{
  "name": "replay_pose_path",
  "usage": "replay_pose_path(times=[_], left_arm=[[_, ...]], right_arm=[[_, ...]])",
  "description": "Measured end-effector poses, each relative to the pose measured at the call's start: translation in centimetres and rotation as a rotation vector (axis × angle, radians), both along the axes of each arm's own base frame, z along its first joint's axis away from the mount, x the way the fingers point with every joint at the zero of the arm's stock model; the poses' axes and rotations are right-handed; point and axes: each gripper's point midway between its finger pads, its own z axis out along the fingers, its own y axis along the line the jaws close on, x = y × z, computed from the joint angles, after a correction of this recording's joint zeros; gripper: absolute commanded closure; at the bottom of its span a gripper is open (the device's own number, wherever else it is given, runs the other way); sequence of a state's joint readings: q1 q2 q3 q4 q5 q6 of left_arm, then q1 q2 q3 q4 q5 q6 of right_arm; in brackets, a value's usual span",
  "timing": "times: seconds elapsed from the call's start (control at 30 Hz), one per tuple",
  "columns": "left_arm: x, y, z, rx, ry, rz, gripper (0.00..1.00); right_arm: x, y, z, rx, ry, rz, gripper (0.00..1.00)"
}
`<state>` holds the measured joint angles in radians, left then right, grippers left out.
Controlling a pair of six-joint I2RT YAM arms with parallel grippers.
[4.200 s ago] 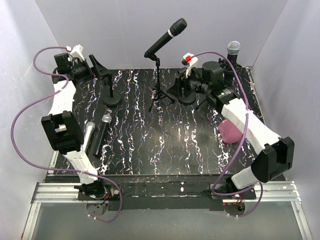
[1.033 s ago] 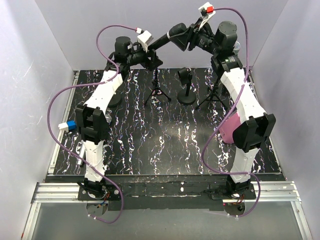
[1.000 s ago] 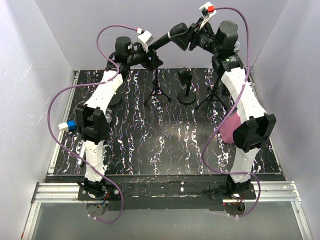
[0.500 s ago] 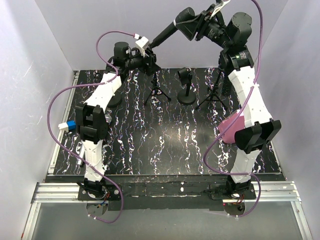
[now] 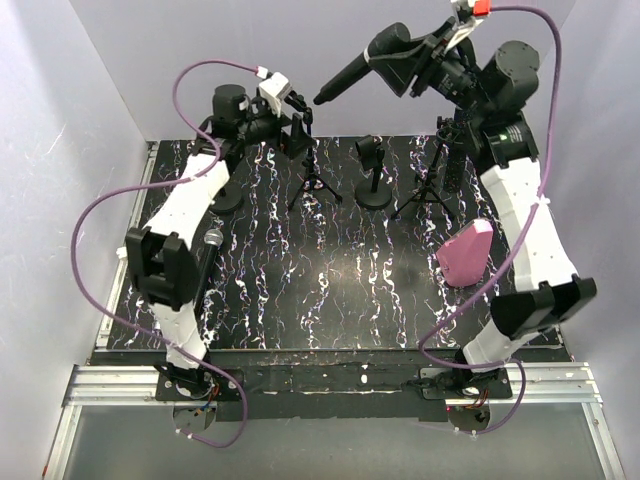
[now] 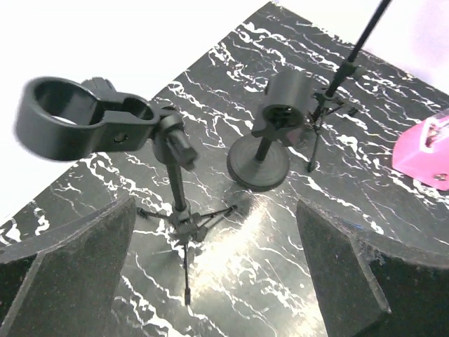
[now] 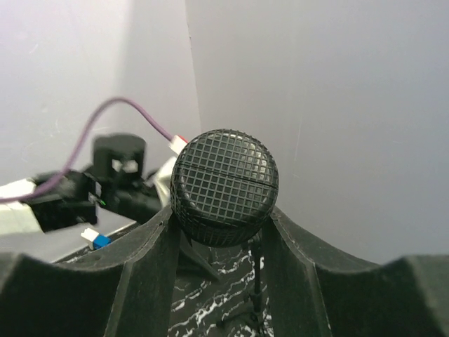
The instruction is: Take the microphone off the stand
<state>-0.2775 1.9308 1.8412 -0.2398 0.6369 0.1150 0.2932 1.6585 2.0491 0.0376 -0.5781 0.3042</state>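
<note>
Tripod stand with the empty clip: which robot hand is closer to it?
Left. The left gripper hovers open close by the stand and its clip; the right gripper holds the microphone high up, off to the right.

Top high, wide; left wrist near; share stand (image 6: 174,144).

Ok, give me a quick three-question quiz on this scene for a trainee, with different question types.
1. True or false: the black microphone sits in the tripod stand's clip.
2. Whose fingers hold the microphone? A left, B right, C neither.
3. Fill in: the left arm's fingers stand ___.
Key: 1 false, the clip is empty. 2 B, the right arm's fingers hold it in the air. 3 open.
</note>
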Motion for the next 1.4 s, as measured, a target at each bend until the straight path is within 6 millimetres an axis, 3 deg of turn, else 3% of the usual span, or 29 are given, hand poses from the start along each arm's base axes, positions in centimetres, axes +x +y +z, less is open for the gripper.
replay_pose_path(times=[0.1, 0.2, 0.3, 0.43, 0.53, 0.6, 0.83, 0.97, 1.07, 1.1, 1.17, 1.23, 1.3, 1.4], left_arm=[[-3.3, 1.0, 4.1, -0.015, -0.041, 0.006, 0.02], [-7.8, 1.7, 8.1, -0.044, -0.099, -0.038, 0.11], [-12.6, 1.1, 11.0, -0.039, -0.164, -0.176, 0.14], [-15.9, -1.0, 12.9, -0.038, -0.201, -0.355, 0.18], [-16.3, -3.0, 12.5, -0.053, -0.162, -0.459, 0.26], [-15.9, -4.6, 11.6, -0.060, -0.119, -0.511, 0.31], [-14.6, -9.2, 5.4, -0.022, 0.040, -0.569, 0.46], [-15.2, -9.8, 5.2, -0.018, 0.050, -0.584, 0.62], [-15.2, -9.8, 5.4, -0.020, 0.043, -0.584, 0.69], [-15.2, -9.8, 5.5, -0.018, 0.038, -0.585, 0.70], [-15.1, -9.8, 5.4, -0.014, 0.035, -0.580, 0.74], [-15.1, -9.5, 5.3, -0.006, 0.037, -0.560, 0.87], [-15.3, -8.8, 5.0, 0.008, 0.045, -0.531, 1.00], [-16.0, -7.2, 4.4, 0.028, 0.070, -0.479, 1.00]], right_arm=[[-2.1, -0.9, -0.3, -0.018, -0.025, -0.012, 0.99], [-3.2, -1.3, -2.5, -0.054, -0.011, -0.017, 0.99], [-3.5, -1.0, -6.0, -0.105, 0.020, 0.014, 0.99], [-3.6, 0.4, -12.1, -0.176, 0.132, 0.127, 0.99], [-3.9, 1.5, -14.9, -0.195, 0.199, 0.224, 0.99], [-4.3, 2.3, -15.4, -0.194, 0.211, 0.283, 0.99], [-5.9, 4.0, -14.0, -0.182, 0.160, 0.401, 0.99], [-6.2, 4.2, -13.3, -0.176, 0.131, 0.411, 0.99], [-5.8, 4.2, -13.3, -0.171, 0.131, 0.387, 0.65], [-5.7, 4.1, -13.3, -0.170, 0.140, 0.381, 0.47], [-5.5, 4.0, -13.5, -0.170, 0.157, 0.368, 0.31], [-5.5, 3.8, -14.0, -0.173, 0.177, 0.347, 0.21], [-6.2, 3.5, -15.2, -0.181, 0.215, 0.339, 0.18], [-8.0, 2.8, -17.5, -0.194, 0.277, 0.331, 0.16]])
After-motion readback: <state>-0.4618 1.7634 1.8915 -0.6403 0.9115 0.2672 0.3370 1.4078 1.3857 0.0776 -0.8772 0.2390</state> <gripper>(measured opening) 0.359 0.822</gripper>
